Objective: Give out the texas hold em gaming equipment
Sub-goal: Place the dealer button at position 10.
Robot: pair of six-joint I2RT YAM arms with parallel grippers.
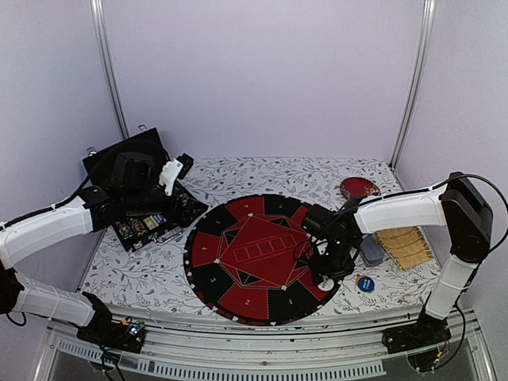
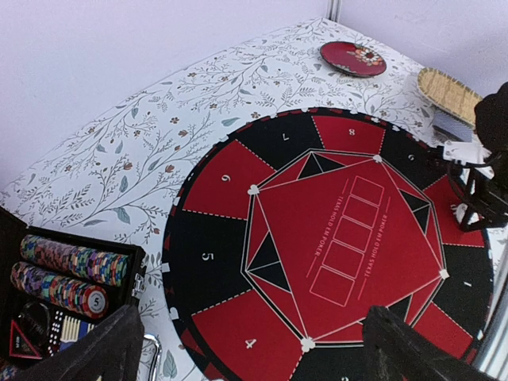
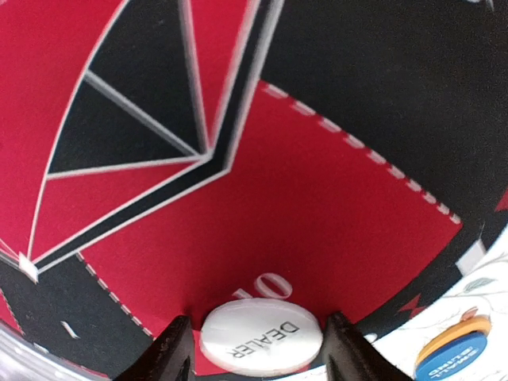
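The white DEALER button lies flat on the red segment marked 10 of the round red and black poker mat. My right gripper is open, a finger on each side of the button with small gaps; it also shows in the top view. A blue button on an orange one lies on the tablecloth right of the mat. A grey-blue card deck lies by the straw mat. Striped poker chips sit in rows in the black case. My left gripper is open and empty above the mat's left edge.
The open black chip case stands at the left. A straw-coloured slatted mat and a dark red plate lie at the right and back right. The table has a floral cloth and walls around it.
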